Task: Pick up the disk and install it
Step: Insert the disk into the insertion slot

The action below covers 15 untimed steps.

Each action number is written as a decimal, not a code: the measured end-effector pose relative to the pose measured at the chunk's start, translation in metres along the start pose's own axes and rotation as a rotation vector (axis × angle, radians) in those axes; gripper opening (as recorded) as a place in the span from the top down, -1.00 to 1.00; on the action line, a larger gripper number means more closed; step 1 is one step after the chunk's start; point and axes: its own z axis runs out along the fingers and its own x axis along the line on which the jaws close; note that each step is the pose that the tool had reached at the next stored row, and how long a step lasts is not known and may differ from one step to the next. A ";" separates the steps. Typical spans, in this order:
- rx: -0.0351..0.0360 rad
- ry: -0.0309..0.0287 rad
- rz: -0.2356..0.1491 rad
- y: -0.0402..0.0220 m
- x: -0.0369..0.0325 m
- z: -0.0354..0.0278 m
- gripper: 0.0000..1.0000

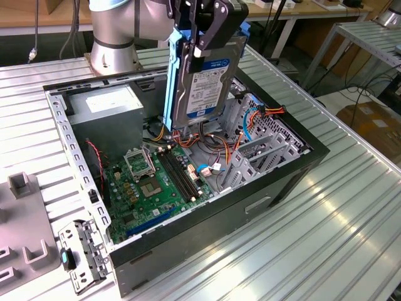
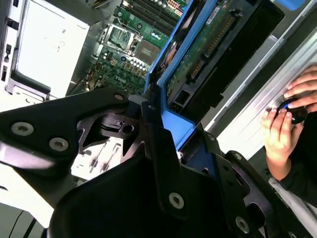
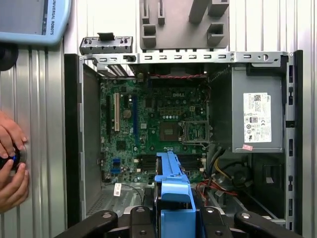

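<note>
The gripper (image 1: 203,45) clamps the disk (image 1: 203,88) by its top edge. The disk hangs upright over the open computer case (image 1: 285,182), lower edge above the cables (image 1: 220,148) beside the green board (image 1: 150,188).

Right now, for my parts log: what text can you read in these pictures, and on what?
Label on the disk, held in the gripper: "Blue"; other print too small to read.
White sticker on the power-supply box: too small to read.
Motherboard markings: "DELL"; the rest too small to read.
Blue-edged device: one line of capitals, a maker's name.
</note>
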 end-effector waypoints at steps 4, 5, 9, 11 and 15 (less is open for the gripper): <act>0.0000 -0.0001 0.000 -0.0024 0.0124 0.0022 0.26; -0.0001 0.0001 0.000 -0.0045 0.0175 0.0035 0.26; -0.0001 0.0000 0.000 -0.0151 0.0243 0.0056 0.26; -0.0001 0.0001 0.000 -0.0231 0.0262 0.0065 0.26; -0.0001 0.0000 0.001 -0.0331 0.0387 0.0109 0.26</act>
